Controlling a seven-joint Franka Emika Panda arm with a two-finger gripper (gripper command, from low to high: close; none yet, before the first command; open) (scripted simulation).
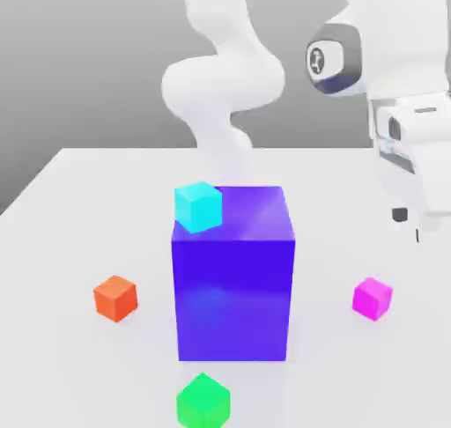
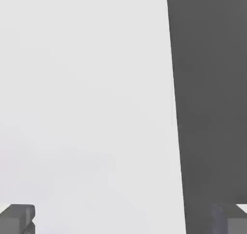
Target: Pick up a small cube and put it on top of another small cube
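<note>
Nearest the camera, a green cube [image 1: 203, 403] sits before the big blue-violet block [image 1: 232, 298]. The magenta cube [image 1: 373, 298] rests on the table [image 1: 53, 365] toward the exterior view's right, apart from everything. It looks light, rigid and perhaps slick, so a square grip on opposite side faces should suit. Higher up and off to its right, the gripper [image 1: 409, 225] has its fingers spread, with nothing between them.
</note>
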